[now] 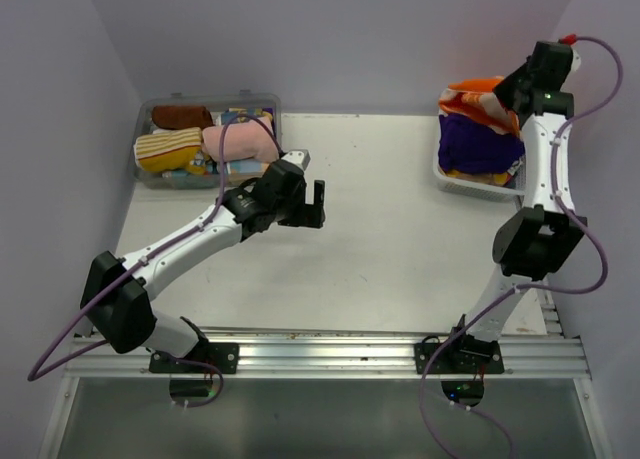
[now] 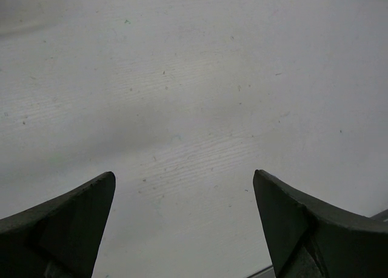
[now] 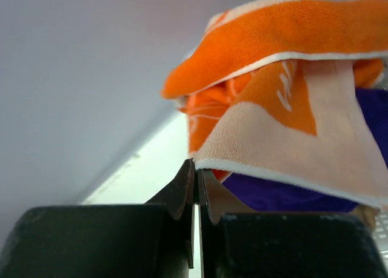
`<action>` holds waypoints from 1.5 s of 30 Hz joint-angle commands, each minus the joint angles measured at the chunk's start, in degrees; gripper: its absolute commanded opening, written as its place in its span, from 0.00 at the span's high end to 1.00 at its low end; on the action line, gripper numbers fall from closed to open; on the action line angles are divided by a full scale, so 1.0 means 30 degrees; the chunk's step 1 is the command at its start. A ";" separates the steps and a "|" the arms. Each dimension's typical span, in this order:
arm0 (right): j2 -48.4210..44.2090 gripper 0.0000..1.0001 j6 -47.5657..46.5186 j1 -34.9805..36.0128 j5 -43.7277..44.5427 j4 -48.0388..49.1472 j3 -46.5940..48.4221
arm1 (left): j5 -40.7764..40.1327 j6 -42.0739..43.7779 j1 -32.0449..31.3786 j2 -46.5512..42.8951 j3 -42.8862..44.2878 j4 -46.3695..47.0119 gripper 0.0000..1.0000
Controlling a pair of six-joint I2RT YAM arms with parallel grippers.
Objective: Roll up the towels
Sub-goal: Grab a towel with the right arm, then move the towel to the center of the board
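At the back right, an orange-and-cream towel [image 1: 478, 97] lies on top of a purple towel [image 1: 478, 144] in a white basket [image 1: 470, 182]. My right gripper [image 3: 196, 163] is over that basket, its jaws shut on the white-hemmed corner of the orange-and-cream towel [image 3: 285, 114], with the purple towel [image 3: 285, 196] beneath. In the top view those fingers show as a dark wedge left of the wrist [image 1: 535, 84]. My left gripper [image 1: 312, 204] hangs open over the bare table [image 2: 194, 78] left of centre, nothing between its fingers [image 2: 79, 217].
A clear bin [image 1: 160, 176] at the back left holds rolled towels: a striped yellow one [image 1: 165, 149], a pink one [image 1: 238, 141] and a dark red one [image 1: 182, 116]. Walls close the table at back and sides. A metal rail [image 1: 330, 354] runs along the near edge.
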 commanded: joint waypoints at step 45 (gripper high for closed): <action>-1.5765 0.34 -0.2737 1.0839 0.0349 -0.1530 -1.9978 | 0.1357 0.0012 -0.1651 0.0333 0.3269 -0.1339 0.10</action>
